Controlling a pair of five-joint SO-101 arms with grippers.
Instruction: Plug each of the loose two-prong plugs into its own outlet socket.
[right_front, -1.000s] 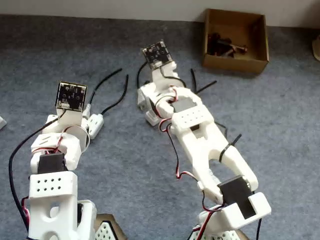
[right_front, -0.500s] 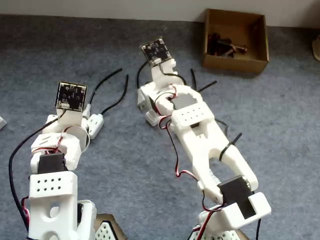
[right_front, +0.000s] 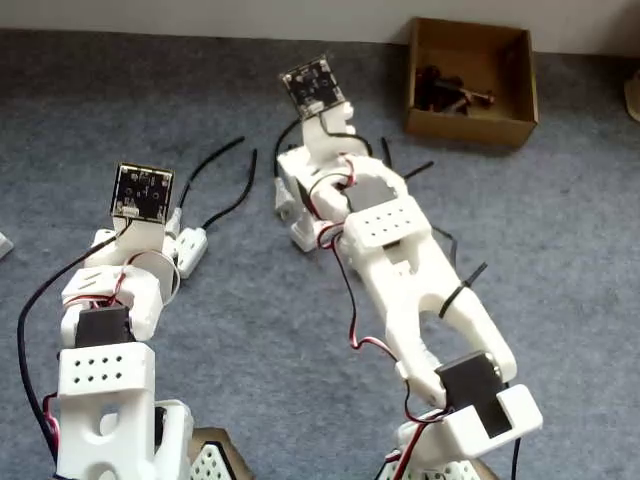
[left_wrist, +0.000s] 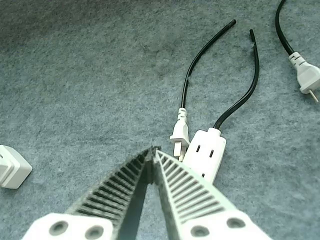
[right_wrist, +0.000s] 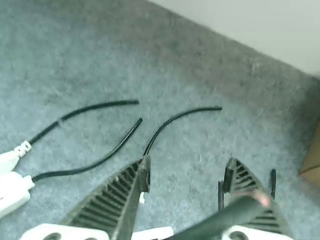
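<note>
In the left wrist view my left gripper (left_wrist: 152, 151) is shut with nothing in it, its tips just short of a loose white two-prong plug (left_wrist: 179, 133) on a black cord. That plug lies beside a white outlet socket (left_wrist: 207, 153), prongs close to it but not inserted. A second white plug (left_wrist: 306, 75) lies farther off on the carpet. From above, the same socket (right_front: 190, 250) sits next to the left arm. My right gripper (right_wrist: 186, 175) hangs open above the carpet and several black cord ends (right_wrist: 175, 117). A white plug (right_wrist: 19, 149) and socket (right_wrist: 12, 192) lie off to its side.
A small white block (left_wrist: 10, 167) lies apart on the grey carpet. A cardboard box (right_front: 470, 80) with dark parts stands at the far right by the wall. White pieces (right_front: 300, 235) lie under the right arm. Black cords (right_front: 225, 175) trail between the arms.
The right arm's wrist has shifted a little toward the far wall. The left arm has not moved.
</note>
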